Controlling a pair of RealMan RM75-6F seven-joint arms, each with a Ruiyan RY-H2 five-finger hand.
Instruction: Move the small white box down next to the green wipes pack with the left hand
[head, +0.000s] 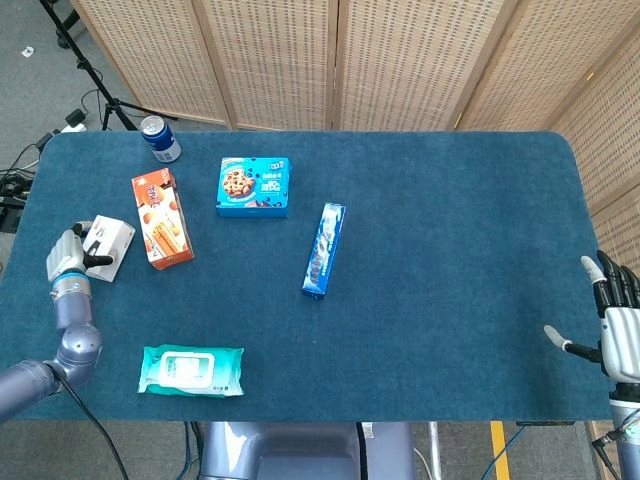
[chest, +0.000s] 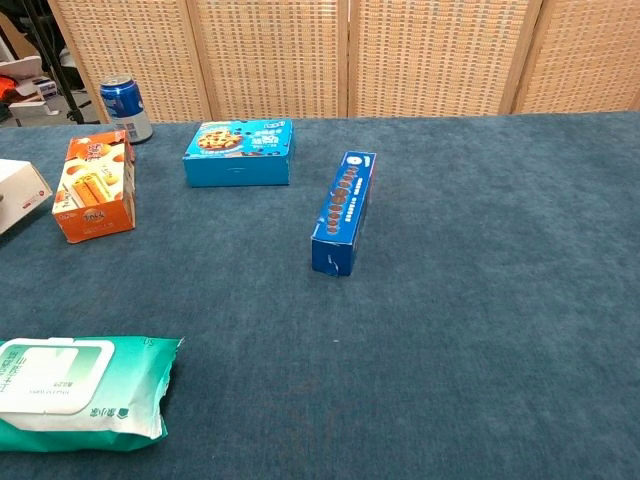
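The small white box (head: 110, 245) lies at the table's left edge, just left of the orange snack box (head: 162, 219). My left hand (head: 66, 257) grips the white box from its left side, with a dark fingertip across its near edge. In the chest view only the box (chest: 18, 192) shows, tilted at the frame's left edge; the hand is out of frame there. The green wipes pack (head: 192, 370) lies flat near the front edge, below and right of the box, and appears again at the chest view's bottom left (chest: 80, 390). My right hand (head: 617, 330) hangs past the front right corner, fingers spread, holding nothing.
A blue cookie box (head: 253, 186) and a long blue biscuit pack (head: 323, 249) lie mid-table. A blue can (head: 159, 139) stands at the back left. The blue cloth table (head: 450, 250) ends just left of my left hand. Wicker screens stand behind.
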